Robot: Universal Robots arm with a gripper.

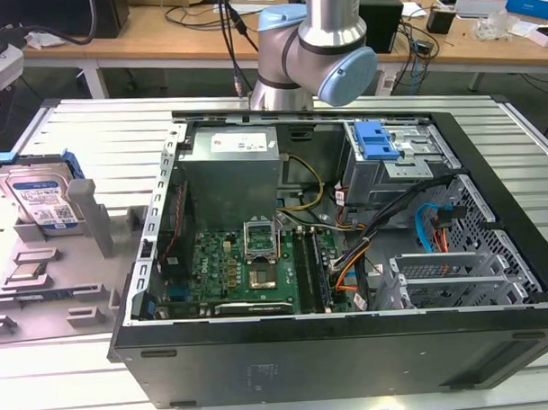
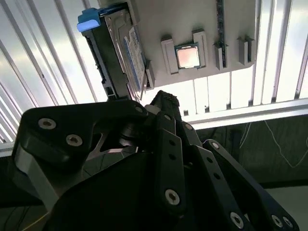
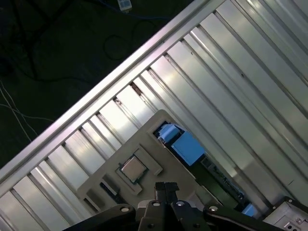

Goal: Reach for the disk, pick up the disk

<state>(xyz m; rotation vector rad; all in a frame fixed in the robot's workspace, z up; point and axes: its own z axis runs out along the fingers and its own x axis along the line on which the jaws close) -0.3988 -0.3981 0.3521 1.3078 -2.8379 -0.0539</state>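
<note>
Progress is early in the reach. The disk point(image 1: 42, 202) is seen at the exterior view's left, at about nine o'clock from the open case point(image 1: 351, 360). It is stood on edge in a slot of the grey fixture point(image 1: 100, 265), with its label turned to the camera and its blue frame along the upper edge. It has not been lifted: it is seated in its slot, and nothing is seen touching it. A chip point(image 2: 187, 57) is held in a neighbouring pocket of the same fixture, near the disk, as shown in both wrist views. Further right in the exterior view, the arm point(image 1: 318, 46) is seen at twelve o'clock of the case. The gripper point(image 3: 166, 186) is shown in the first wrist view with its fingertips drawn together, no gap being visible between them, and nothing is held. It is pointed toward the fixture, with the disk and chip beyond its tips, and it is judged to be apart from the disk. The reach is therefore judged unfinished. The fingers are not yet spread around the disk, and the grasp and the lift are both left to be done.
</note>
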